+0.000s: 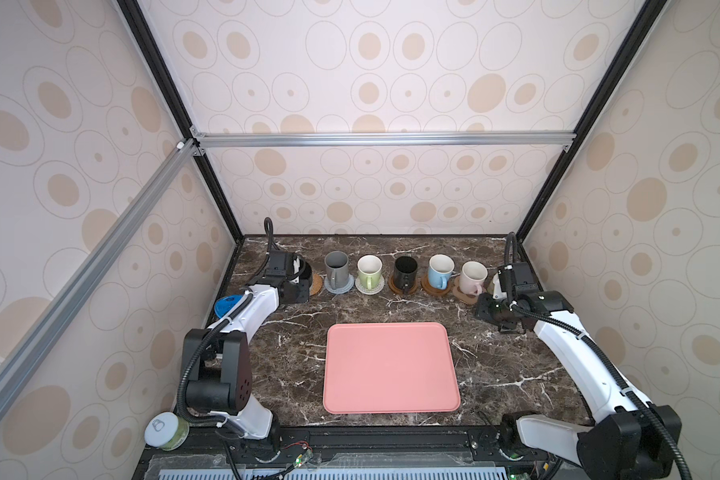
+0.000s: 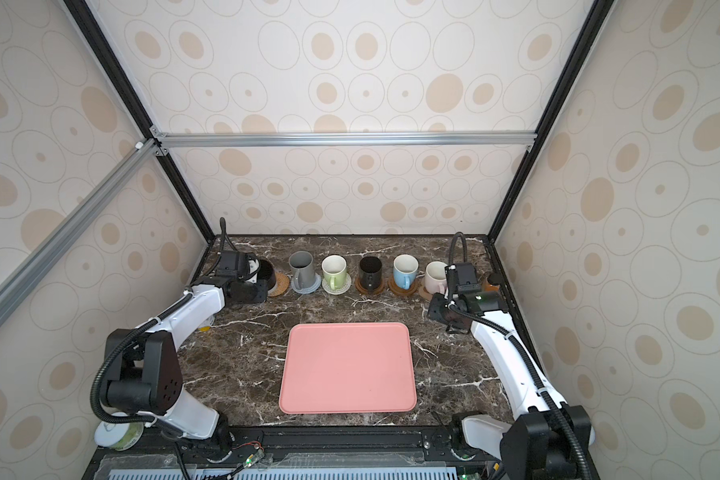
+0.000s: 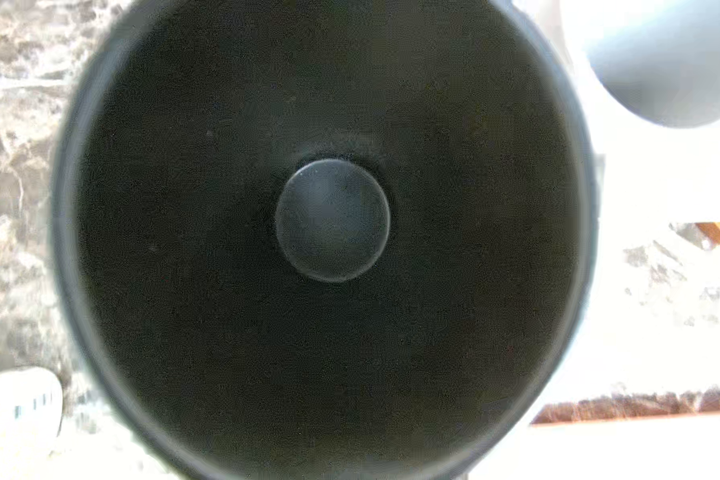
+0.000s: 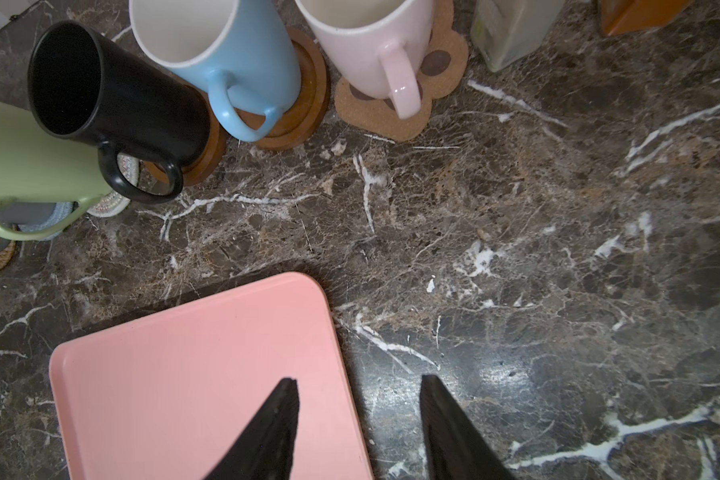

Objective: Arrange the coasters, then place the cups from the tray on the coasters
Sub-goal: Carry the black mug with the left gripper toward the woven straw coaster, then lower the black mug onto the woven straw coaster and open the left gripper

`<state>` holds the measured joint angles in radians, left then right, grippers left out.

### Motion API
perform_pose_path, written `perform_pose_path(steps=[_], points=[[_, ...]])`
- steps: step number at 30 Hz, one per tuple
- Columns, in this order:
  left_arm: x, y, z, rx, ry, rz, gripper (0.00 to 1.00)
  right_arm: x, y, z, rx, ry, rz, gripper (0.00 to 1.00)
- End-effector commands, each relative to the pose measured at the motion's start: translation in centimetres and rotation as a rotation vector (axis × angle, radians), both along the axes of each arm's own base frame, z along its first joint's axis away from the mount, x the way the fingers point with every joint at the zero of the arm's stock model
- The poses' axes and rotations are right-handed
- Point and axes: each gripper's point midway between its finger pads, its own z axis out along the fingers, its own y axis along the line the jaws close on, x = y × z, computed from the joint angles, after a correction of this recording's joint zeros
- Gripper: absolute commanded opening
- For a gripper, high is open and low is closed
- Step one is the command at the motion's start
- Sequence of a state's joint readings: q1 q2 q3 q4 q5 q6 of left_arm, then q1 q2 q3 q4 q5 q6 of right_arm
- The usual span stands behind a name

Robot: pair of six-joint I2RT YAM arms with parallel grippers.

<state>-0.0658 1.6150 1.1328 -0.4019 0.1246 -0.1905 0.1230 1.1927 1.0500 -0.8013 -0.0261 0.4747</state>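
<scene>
Along the back of the table stand a grey cup (image 1: 336, 266) on a blue-grey coaster (image 1: 339, 287), a green cup (image 1: 369, 270) on a cream coaster (image 1: 377, 286), a black cup (image 1: 405, 268) and a light blue cup (image 1: 440, 270) on wooden discs, and a pink cup (image 1: 472, 277) on the paw coaster (image 4: 395, 120). At the far left another black cup (image 2: 267, 272) is held in the air beside the rattan coaster (image 2: 282, 284). My left gripper (image 2: 252, 270) is shut on its handle, and the left wrist view looks straight into it. My right gripper (image 4: 358, 378) is open over the corner of the bare pink tray (image 1: 391, 368).
A blue-lidded can (image 1: 228, 305) lies beside the left arm and a white-lidded jar (image 1: 165, 430) stands at the front left. A pale bottle (image 4: 512, 33) and an orange container (image 4: 636, 16) stand at the back right, behind my right gripper. Walls close in on three sides.
</scene>
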Motion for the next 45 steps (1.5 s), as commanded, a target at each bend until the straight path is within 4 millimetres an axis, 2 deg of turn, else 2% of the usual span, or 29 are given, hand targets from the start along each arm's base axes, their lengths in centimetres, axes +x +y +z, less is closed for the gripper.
perform_pose_path(steps=[1, 20, 24, 45], points=[[3.9, 0.1, 4.3, 0.003, -0.159, -0.042, 0.09, -0.8, -0.6, 0.2, -0.010, 0.005, -0.026, 0.51], [7.4, -0.2, 1.4, -0.020, -0.071, -0.112, 0.09, -1.6, -1.1, 0.4, -0.023, -0.020, -0.042, 0.51], [7.3, -0.1, 0.7, -0.017, -0.044, -0.111, 0.09, -1.7, -1.2, 0.6, -0.030, -0.026, -0.043, 0.51], [6.2, 0.6, 0.1, -0.010, -0.004, -0.097, 0.09, -1.7, -1.2, 0.5, -0.032, -0.020, -0.042, 0.51]])
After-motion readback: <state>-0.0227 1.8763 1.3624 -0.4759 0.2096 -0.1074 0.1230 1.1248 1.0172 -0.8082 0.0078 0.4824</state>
